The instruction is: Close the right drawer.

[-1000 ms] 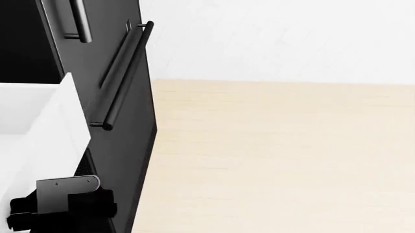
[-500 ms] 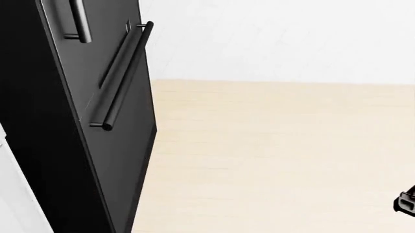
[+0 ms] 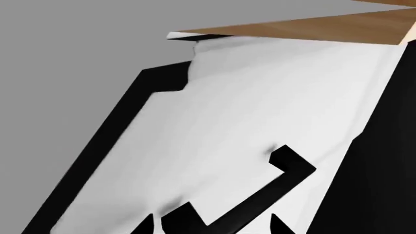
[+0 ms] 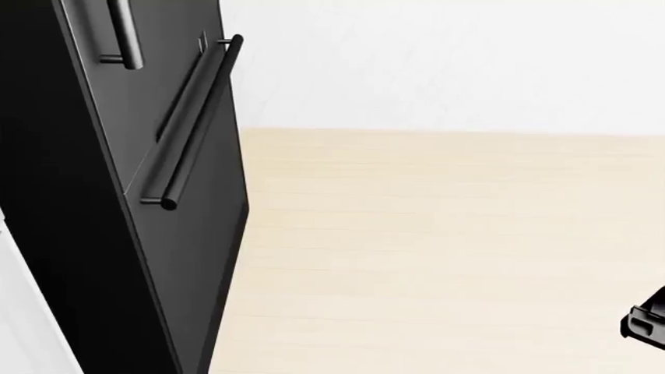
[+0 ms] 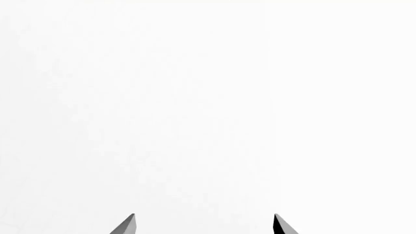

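Drawer (image 3: 247, 126) front, white with black handle (image 3: 260, 200), filled left wrist view under wooden counter (image 3: 312, 29). Left gripper (image 3: 211, 229) fingers spread beside handle; right gripper (image 5: 204, 226) spread too. Pale floor (image 4: 447, 249) lay open beside black panel (image 4: 135, 234).

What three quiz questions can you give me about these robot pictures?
1. True or false: the handle on the white drawer is red.
2. What colour is the tall panel in the head view? A black, B yellow, C pink.
3. Fill in: the two fingertips of the right gripper stand ___ from each other.

Key: 1 false, it is black. 2 A. 3 apart.
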Available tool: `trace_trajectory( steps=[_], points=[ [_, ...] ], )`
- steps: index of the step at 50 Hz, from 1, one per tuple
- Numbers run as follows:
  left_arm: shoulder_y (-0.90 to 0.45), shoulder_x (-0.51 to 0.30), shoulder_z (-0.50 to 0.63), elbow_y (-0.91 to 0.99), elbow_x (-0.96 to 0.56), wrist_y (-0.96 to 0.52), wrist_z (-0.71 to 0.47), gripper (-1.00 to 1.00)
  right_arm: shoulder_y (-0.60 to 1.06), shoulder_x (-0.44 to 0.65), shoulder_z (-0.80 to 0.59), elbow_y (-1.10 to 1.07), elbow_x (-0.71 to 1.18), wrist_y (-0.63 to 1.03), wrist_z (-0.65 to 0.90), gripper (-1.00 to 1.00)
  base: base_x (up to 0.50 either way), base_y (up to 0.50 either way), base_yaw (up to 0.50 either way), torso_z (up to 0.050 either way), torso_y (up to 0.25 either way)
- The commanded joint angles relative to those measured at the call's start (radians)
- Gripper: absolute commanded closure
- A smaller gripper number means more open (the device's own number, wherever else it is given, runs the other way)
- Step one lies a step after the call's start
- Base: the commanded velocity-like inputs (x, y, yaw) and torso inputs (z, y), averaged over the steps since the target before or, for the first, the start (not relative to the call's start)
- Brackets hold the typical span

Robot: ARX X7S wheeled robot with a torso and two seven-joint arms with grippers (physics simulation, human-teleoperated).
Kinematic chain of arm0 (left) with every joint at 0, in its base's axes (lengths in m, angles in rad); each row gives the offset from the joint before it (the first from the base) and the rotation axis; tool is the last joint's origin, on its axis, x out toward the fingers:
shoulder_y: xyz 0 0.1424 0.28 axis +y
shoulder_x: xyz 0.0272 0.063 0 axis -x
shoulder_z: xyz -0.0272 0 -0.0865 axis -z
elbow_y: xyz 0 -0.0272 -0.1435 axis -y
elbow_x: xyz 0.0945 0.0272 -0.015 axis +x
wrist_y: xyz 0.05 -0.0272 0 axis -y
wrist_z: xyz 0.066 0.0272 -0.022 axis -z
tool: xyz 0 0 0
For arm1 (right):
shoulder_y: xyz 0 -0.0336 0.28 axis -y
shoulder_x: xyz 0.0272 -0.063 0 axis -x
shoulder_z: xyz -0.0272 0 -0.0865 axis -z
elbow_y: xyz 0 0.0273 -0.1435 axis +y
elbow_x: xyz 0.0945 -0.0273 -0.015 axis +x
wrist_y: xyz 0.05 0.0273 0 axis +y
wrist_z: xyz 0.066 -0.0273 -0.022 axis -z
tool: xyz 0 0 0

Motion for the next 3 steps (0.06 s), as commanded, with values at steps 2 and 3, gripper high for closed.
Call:
trace_trajectory(
  steps=[2,3],
  points=[
    [0.009,-0.056,-0.281,0.002,0.028,0.052,-0.115,-1.0,0.069,-0.001,-0.056,0.1,-0.039,-0.041,-0.013,-1.0,0.0,0.0,0.0,0.0,0.0],
    [0.009,-0.056,-0.287,0.002,0.023,0.052,-0.108,-1.0,0.073,-0.001,-0.058,0.105,-0.041,-0.043,-0.013,-1.0,0.0,0.0,0.01,0.0,0.0]
  ],
)
